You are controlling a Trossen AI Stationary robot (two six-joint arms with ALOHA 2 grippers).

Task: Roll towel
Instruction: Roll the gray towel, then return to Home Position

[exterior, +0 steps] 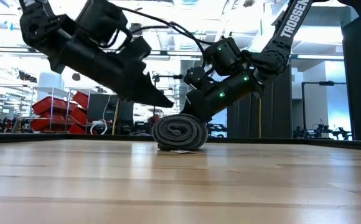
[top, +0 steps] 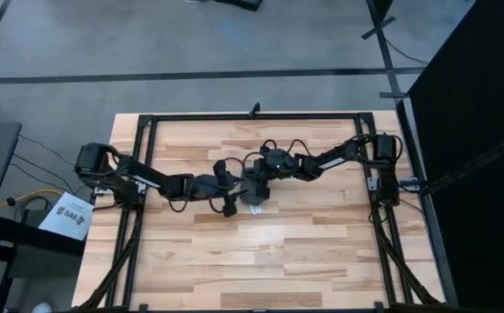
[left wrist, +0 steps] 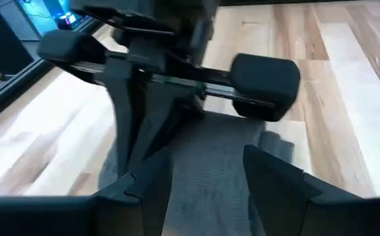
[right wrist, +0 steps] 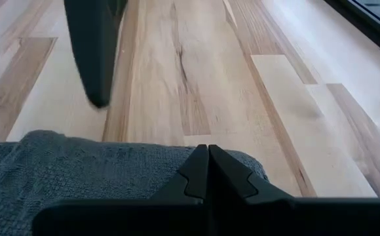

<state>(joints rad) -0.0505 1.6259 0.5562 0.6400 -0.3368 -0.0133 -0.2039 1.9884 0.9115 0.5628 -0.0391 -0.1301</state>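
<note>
Towel (exterior: pixel 180 132) lying rolled near the table's (top: pixel 261 261) middle, toward the far edge.
Right gripper (right wrist: pixel 208 172) is pressing it, jaws closed; left gripper (left wrist: pixel 206 172) is straddling it, jaws wide. Keeping even pressure should hold the roll tight.

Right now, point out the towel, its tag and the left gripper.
towel (exterior: pixel 180 132): low view, spiral end of the roll.
tag (top: pixel 255 209): high view, white label at the towel's edge.
left gripper (left wrist: pixel 206 174): left wrist view, gap between its open fingers, over the towel.
</note>
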